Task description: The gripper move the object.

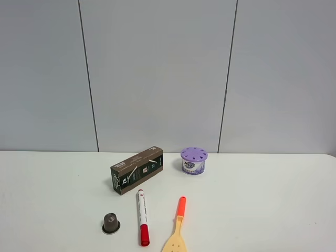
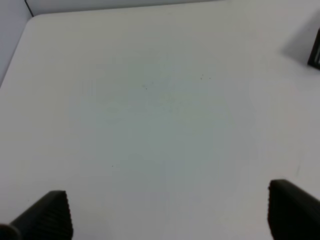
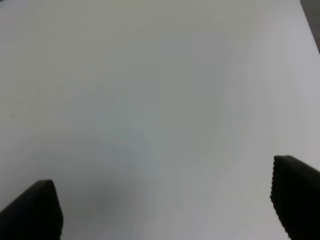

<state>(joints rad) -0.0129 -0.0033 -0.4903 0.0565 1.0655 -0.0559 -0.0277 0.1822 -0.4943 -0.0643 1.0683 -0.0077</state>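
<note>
A slim white marker pen (image 1: 142,217) with a red cap lies on the white table (image 1: 262,199) near the front, its red cap end toward the front edge. No arm shows in the exterior high view. My left gripper (image 2: 167,212) is open and empty over bare table; only its two black fingertips (image 2: 50,215) show. My right gripper (image 3: 165,210) is open and empty over bare table, with its black fingertips (image 3: 295,197) at the frame's edge. The pen is out of both wrist views.
An orange-handled wooden spatula (image 1: 178,228) lies right of the pen. A brown capsule (image 1: 111,222) stands left of it. A dark carton (image 1: 137,170) and a purple-lidded tub (image 1: 193,160) stand behind. A dark corner (image 2: 315,52) shows in the left wrist view.
</note>
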